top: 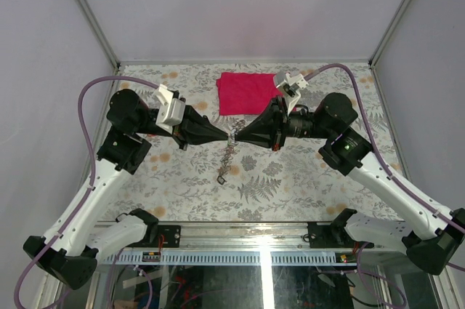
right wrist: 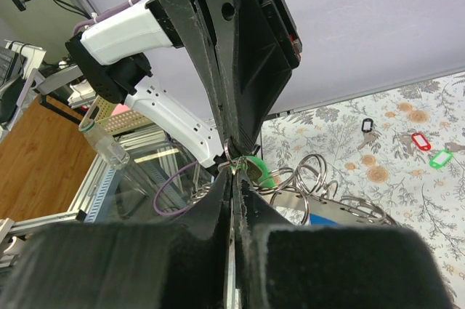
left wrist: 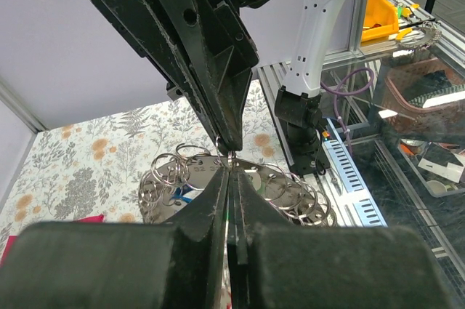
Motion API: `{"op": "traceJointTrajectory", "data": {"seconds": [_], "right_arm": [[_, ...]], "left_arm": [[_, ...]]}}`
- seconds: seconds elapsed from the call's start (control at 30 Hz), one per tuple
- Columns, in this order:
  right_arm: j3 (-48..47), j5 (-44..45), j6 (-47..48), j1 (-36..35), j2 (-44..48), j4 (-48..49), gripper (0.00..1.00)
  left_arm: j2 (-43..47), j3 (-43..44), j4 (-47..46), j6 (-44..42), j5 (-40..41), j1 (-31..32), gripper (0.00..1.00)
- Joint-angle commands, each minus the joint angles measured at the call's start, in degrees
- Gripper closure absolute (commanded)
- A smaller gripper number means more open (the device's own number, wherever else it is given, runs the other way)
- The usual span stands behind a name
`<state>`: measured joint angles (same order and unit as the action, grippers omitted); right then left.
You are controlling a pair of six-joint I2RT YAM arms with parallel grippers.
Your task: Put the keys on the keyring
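My left gripper (top: pixel 227 137) and right gripper (top: pixel 237 137) meet tip to tip above the middle of the table, both shut. The keyring (top: pixel 227 158) hangs below them as a flat grey metal ring (left wrist: pixel 287 189) carrying several small split rings (right wrist: pixel 312 171). In the left wrist view my left gripper (left wrist: pixel 229 171) pinches a small split ring at the keyring's top edge. In the right wrist view my right gripper (right wrist: pixel 231 174) pinches a small split ring at the same spot. Loose keys lie on the table with a black tag (right wrist: pixel 367 126), a red tag (right wrist: pixel 420 140) and a green tag (right wrist: pixel 439 158).
A folded red cloth (top: pixel 247 92) lies at the back of the flowered table (top: pixel 305 178), just behind the right gripper. The metal frame rail (top: pixel 240 233) runs along the near edge between the arm bases. Grey walls close the table's back and sides.
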<state>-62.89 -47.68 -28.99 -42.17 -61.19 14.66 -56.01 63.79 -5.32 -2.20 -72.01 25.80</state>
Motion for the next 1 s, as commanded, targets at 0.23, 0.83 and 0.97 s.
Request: {"op": "traceJointTrajectory", "data": {"seconds": [0.23,0.83,0.97], "right_arm": [[-3.5,-0.4,0.0,-1.1,0.8,6.1,1.00],[-1.4,-1.8,-0.7,-1.1,2.7,9.1,1.00],[-2.2,-0.9,0.0,-1.2,1.8,7.1,1.00]], "left_arm": [[-0.2,1.6,-0.6,-0.2,0.2,-0.4,1.00],[0.4,1.5,-0.1,-0.3,0.8,-0.3,1.00],[0.4,1.6,-0.1,-0.3,0.8,-0.4,1.00]]}}
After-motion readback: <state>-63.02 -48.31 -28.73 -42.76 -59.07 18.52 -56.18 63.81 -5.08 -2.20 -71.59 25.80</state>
